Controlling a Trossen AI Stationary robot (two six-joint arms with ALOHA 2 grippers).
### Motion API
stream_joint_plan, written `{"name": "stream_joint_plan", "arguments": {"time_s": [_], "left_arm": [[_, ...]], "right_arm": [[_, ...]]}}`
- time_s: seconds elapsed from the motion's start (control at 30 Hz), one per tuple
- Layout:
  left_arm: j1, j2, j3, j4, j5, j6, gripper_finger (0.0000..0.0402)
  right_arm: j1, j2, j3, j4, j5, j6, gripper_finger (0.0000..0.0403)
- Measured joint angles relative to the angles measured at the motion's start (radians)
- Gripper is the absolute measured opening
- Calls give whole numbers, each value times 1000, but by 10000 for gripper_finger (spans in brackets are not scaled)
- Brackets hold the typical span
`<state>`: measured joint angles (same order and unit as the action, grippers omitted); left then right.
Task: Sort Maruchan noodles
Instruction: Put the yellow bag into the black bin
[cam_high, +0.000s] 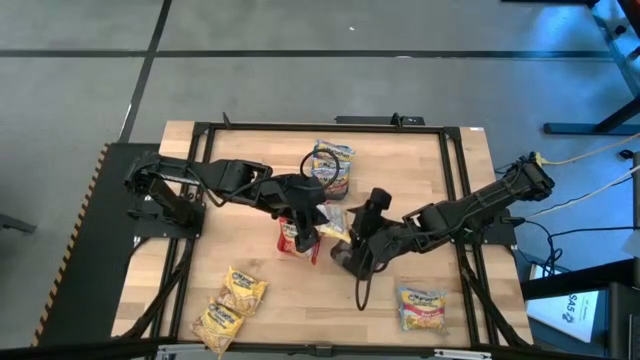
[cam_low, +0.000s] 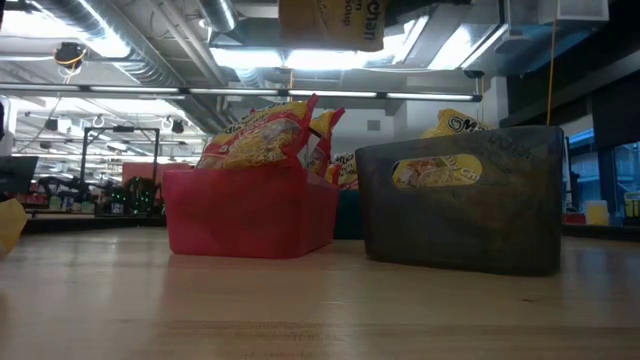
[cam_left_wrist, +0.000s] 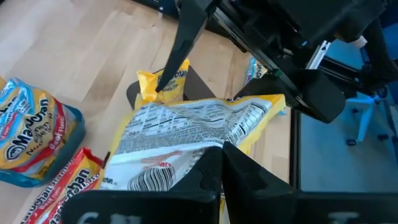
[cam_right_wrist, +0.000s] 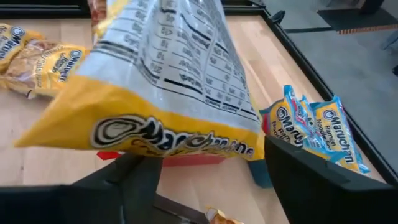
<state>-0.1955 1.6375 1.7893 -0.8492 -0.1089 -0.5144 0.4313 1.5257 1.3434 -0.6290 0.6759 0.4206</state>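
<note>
From my remote station, I see the left gripper (cam_left_wrist: 217, 163) clamped shut on the edge of a yellow Maruchan packet (cam_left_wrist: 193, 134), holding it above the middle of the wooden table (cam_high: 390, 190), its printed back facing the left wrist camera. The right gripper (cam_right_wrist: 211, 163) stands with its fingers spread wide on either side of that same packet's lower edge, not pinching it. Below them sit a red bin (cam_low: 248, 212) stuffed with red packets (cam_low: 255, 135) and, just beside it, a dark grey bin (cam_low: 462, 200) with yellow packets (cam_low: 437, 172) inside. Blue-and-pink packets (cam_high: 332, 163) lie at the table's far side, two yellow packets (cam_high: 232, 305) near the front left corner, and another packet (cam_high: 421, 307) at front right.
</note>
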Motion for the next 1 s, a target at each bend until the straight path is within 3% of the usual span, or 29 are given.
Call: {"name": "stream_joint_plan", "arguments": {"time_s": [0.23, 0.5, 1.0], "left_arm": [[0, 0, 0, 52, 47, 2, 0], [0, 0, 0, 49, 31, 21, 0], [4, 0, 0, -44, -12, 27, 0]], "right_arm": [[0, 0, 0, 62, -13, -50, 244], [0, 0, 0, 73, -54, -51, 208], [0, 0, 0, -21, -92, 51, 50]]}}
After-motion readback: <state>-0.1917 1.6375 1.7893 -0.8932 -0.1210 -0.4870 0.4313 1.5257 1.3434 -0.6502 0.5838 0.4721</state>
